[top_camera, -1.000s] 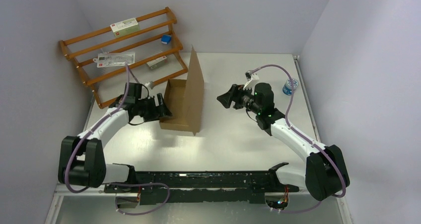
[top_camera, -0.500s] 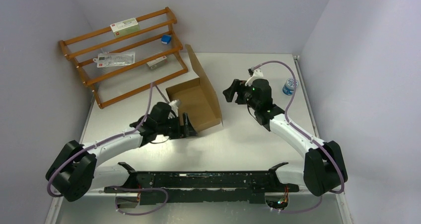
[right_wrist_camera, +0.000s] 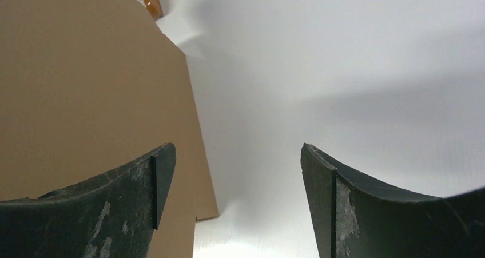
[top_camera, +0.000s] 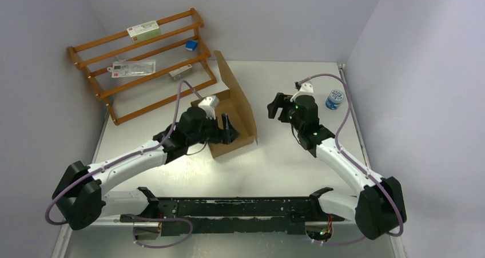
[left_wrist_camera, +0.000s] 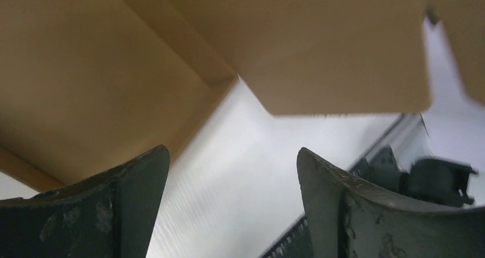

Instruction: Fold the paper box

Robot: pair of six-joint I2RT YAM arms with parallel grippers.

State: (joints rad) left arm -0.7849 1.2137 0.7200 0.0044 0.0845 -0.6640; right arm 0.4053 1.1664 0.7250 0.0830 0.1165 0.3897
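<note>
Sitting mid-table [top_camera: 286, 161]: the paper box [top_camera: 237, 116], a shallow open tray with one tall flap raised along its right side. Wooden rack [top_camera: 137, 63] stands at the far-left corner, close behind it. Left gripper [top_camera: 228, 130] is above the box's open tray, jaws apart, nothing between them; can't tell if it touches the cardboard. Right gripper [top_camera: 275, 106] is just right of the tall flap, jaws apart, empty. Small bottle [top_camera: 334, 99] sits near the far-right edge.

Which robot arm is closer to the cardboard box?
Left. The left fingers hover open over the inside of the box. The right fingers hover off to its right, with a gap between.
</note>
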